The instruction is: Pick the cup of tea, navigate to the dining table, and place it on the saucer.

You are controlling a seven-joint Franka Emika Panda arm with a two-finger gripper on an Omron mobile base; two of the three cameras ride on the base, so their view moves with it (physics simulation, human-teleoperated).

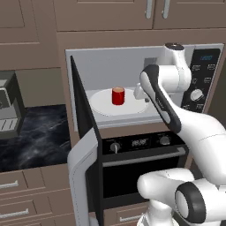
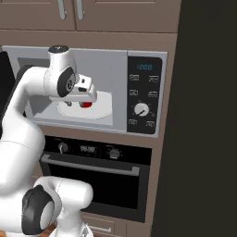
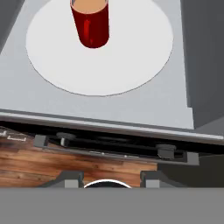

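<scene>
The cup of tea is a small red mug with light brown liquid. It stands upright on the white round plate inside the open microwave. My gripper hovers at the microwave's mouth, just right of the cup and short of it. In the hand view the cup is at the top, well beyond my gripper, whose tips stand apart with nothing between them. From the right base view my hand partly covers the cup. The dining table and the saucer are out of view.
The microwave door hangs open to the left. Its control panel is on the right, with an oven below. A black counter with a dark appliance lies to the left. A tall dark panel stands at the right.
</scene>
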